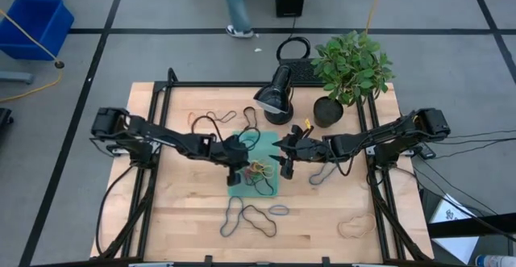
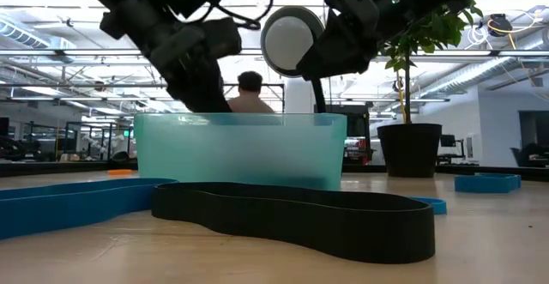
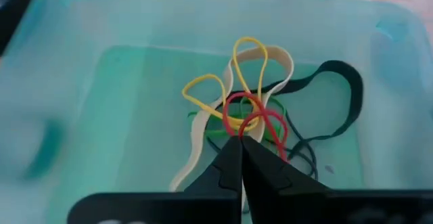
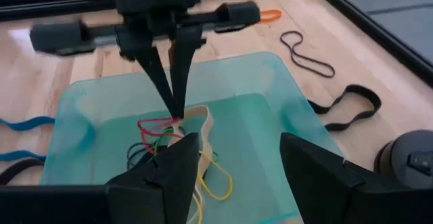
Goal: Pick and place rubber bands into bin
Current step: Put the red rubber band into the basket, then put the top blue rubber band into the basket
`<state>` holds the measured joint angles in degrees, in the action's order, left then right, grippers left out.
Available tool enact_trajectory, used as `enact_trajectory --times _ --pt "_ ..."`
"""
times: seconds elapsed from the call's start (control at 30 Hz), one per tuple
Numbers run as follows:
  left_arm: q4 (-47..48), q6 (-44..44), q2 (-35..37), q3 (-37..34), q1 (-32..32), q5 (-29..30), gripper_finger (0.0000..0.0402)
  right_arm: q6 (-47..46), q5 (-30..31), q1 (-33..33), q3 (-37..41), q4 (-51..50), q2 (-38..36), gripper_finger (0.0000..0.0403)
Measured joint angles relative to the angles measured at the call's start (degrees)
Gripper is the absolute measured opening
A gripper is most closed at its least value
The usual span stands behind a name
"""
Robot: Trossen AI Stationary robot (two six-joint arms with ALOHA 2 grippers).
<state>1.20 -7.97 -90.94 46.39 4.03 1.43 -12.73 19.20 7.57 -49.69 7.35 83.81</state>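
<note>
Inside the bin (image 4: 284, 88), the left claw (image 3: 241, 141) is pinched together on a red rubber band (image 3: 260, 116) above the pile already deposited. The right claw (image 4: 233, 160) hovers alongside, jaws apart and empty. Recommended: release low over the bin's centre, then lift straight up so the band does not snag.

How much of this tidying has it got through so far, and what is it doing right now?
Partly done. Several rubber bands already lie in the bin. In hand: the left gripper, shut on a red band, is inside the bin, while the right gripper hangs open over it. Left: loose bands on the table, such as a black one, a blue one and a tan one.
</note>
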Motion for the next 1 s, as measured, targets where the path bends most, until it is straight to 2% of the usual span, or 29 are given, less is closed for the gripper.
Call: enact_trajectory --times 0.1,0.23,0.3,0.53,0.7,1.0 --pt "-0.3 -0.1 -1.5 0.0 0.0 0.1 0.0006 -2.1 0.0 0.0 0.0 -0.6 0.0 0.0204" --pt "-0.1 -0.1 -1.8 0.0 0.0 0.4 0.0030 -6.5 -0.7 0.0 0.0 -0.8 0.0 0.0205" --pt "-0.2 0.1 -1.5 0.0 0.0 0.6 0.0042 -7.7 -3.3 0.0 0.0 -0.9 0.0 0.0203" --pt "-1.4 0.1 -1.0 0.0 0.0 0.6 0.0068 -7.9 -18.0 0.0 0.0 -0.7 0.0 0.0203" --pt "-1.3 -1.3 -1.0 0.0 0.0 0.6 0.0094 -7.6 -17.7 1.0 0.0 -0.8 0.0 0.0200" --pt "-1.3 0.6 -1.0 0.0 0.0 0.6 0.0168 -4.3 -17.7 5.1 0.0 -1.7 -1.1 0.0196"
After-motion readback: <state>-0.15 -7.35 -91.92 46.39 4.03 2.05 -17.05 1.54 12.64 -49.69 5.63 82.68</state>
